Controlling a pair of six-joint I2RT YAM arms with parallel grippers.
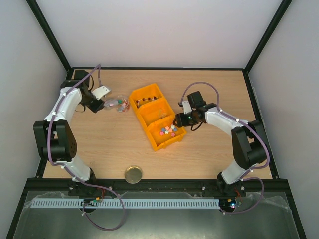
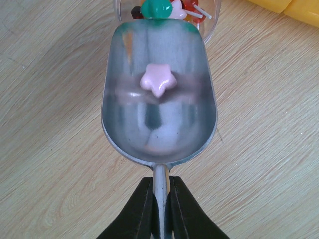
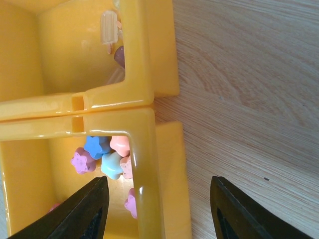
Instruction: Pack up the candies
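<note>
A silver scoop (image 2: 158, 114) lies flat over the wood, and my left gripper (image 2: 160, 199) is shut on its handle. One pink star candy (image 2: 157, 79) rests in the bowl. The scoop's tip meets the mouth of a clear jar (image 2: 167, 10) standing upright, with a green candy (image 2: 155, 9) and red ones at the opening. In the top view the jar (image 1: 119, 103) sits left of the yellow three-part bin (image 1: 141, 114). Star candies (image 3: 104, 159) fill its near compartment. My right gripper (image 3: 158, 199) stands open astride that compartment's right wall.
The bin's middle compartment holds a white and a dark candy (image 3: 108, 27). A round gold lid (image 1: 133, 175) lies near the table's front edge. Black frame rails border the table on all sides.
</note>
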